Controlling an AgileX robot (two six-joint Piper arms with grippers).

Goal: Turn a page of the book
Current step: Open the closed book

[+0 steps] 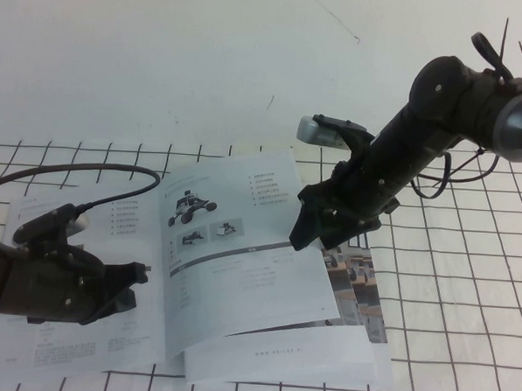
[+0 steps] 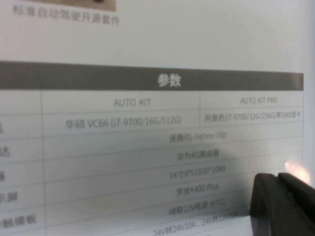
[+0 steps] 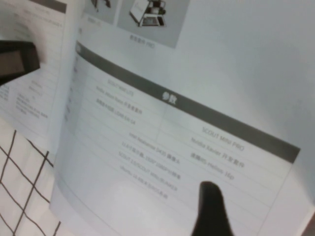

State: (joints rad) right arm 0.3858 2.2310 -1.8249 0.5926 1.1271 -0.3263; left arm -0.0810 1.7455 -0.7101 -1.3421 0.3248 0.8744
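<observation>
Book [image 1: 87, 344]: lay open on the gridded table [image 1: 466, 285], a thin glossy white catalogue spread across the near left and middle of the surface
Left-hand leaf: lay flat, its grey header bar and table of fine text filling the left wrist view
Page [image 1: 240, 256]: stood lifted off the right half of the book, bowed and slanting, its right edge raised; the face toward me showed a black wheeled rover, two small photos beneath it and a grey bar [image 3: 187, 105] with a table under that
Leaves beneath: the right-hand pages lay flat under the lifted sheet, with a strip of small photos showing at its right edge
Right gripper [image 1: 308, 224]: hung at the page's raised right edge, coming down from the far right; its jaws stood wide apart; one dark fingertip [image 3: 211, 209] showed in front of the page's printed table; whether a finger touched the sheet I could not tell; nothing was clamped
Left gripper [image 1: 129, 289]: rested low over the left-hand leaf, at the near left; its fingers [image 2: 283, 204] looked pressed together with no gap, close against the paper, holding nothing
Cable [image 1: 78, 170]: a dark loop arched over the far left of the book
</observation>
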